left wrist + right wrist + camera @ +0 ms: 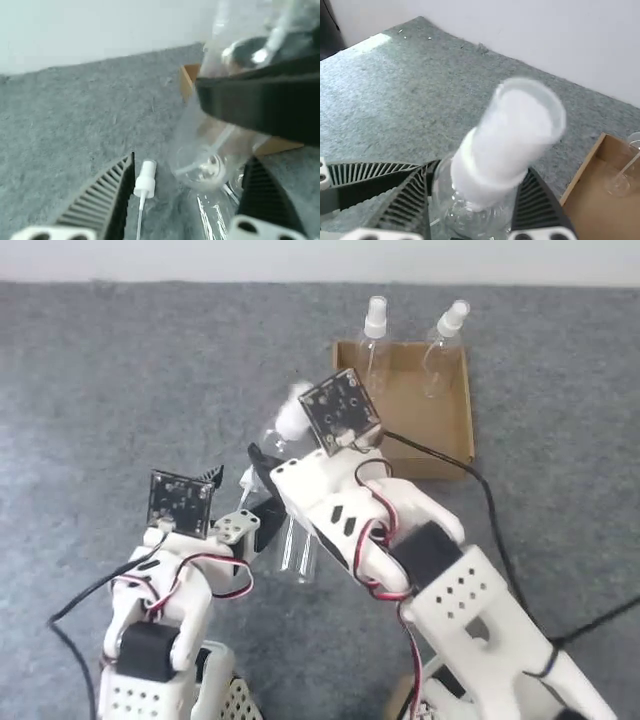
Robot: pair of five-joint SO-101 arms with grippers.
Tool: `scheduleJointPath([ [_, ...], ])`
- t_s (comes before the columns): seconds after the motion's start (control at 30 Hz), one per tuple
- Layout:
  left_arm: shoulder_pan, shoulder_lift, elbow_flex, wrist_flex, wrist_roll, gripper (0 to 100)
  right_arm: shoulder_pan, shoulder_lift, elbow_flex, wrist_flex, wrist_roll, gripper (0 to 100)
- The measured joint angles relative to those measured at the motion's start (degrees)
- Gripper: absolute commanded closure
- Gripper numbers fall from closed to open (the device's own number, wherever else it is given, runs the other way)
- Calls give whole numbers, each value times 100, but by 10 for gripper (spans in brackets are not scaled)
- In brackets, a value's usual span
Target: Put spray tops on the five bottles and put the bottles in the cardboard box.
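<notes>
left wrist: loose spray top (pixel 145 181) on carpet (pixel 75 115) | right pincer (pixel 471 202) grips capped bottle (pixel 457 215)

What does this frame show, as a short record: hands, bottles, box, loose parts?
right hand: shut on held bottle, fitted spray top on it
left hand: open, by that bottle's base
cardboard box: two topped bottles standing inside
carpet: loose spray top; clear bottles lying between arms, count unclear
boxed so far: two

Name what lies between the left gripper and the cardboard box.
Left wrist view: a loose spray top lies by the left gripper; beyond it, the right gripper's bottle, then the cardboard box.
</notes>
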Motion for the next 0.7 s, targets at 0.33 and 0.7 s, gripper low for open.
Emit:
scheduleJointPath([
  [0.33,-44,-53,176,0,0,688,1363,-88,-44,88,879,993],
  [0.7,-44,-44,510,-290,0,688,3402,1503,-905,-97,1688,993],
])
